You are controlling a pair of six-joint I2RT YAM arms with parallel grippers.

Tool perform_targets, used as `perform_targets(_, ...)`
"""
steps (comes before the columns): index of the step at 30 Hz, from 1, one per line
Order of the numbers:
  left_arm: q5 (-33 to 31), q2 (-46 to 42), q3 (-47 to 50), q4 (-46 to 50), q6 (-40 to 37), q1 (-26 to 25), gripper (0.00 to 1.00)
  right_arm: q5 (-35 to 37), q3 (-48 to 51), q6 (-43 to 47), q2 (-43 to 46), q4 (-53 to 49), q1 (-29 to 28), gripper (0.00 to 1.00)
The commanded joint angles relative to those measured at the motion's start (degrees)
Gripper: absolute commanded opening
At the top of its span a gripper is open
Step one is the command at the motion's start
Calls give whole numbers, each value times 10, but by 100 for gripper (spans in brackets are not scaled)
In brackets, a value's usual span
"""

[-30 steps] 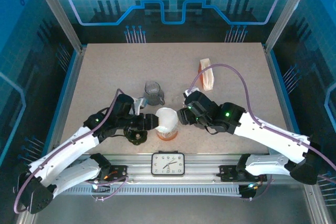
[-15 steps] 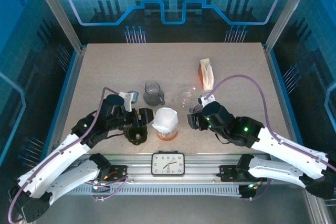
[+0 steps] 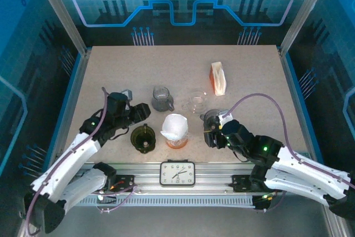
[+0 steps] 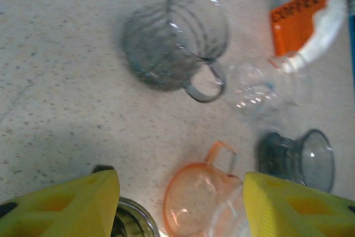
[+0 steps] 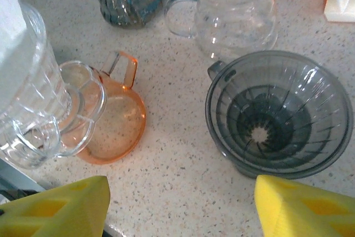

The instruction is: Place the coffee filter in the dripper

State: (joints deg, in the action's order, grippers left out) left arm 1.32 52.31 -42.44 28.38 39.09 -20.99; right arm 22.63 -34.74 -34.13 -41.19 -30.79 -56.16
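Both pairs of jaws stand spread, nothing between them. The right gripper (image 5: 182, 198) hangs low near the grey dripper (image 5: 280, 117). The left gripper (image 4: 180, 184) hangs near the dark green dripper. Between the arms, the filter (image 3: 175, 125) sits mouth-up in the clear dripper (image 5: 33, 109) (whether that rests on the cup or beside it, I cannot tell). With the paper seated, the task looks done. The empty jaws probably hang apart from it so as not to knock it.

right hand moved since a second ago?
Yes. The right hand drew back rightward and toward the near edge, away from the paper filter, which stayed above the clock.
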Motion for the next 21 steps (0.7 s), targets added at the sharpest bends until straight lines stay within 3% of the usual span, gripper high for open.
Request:
perform_targets(1,34,41,10,-60,2,21,61,-20,17,-8,7,7,5,70)
perform_targets(10,22,220,-45,-192,5,52,57,-41,52,-23,16,20,5,70)
perform_targets(18,8,350,-143,-187,-8,52,56,-45,57,-28,16,18,4,69)
perform_targets(21,-1,387,-176,-163,-18,52,47,-42,55,-29,18,14,4,69)
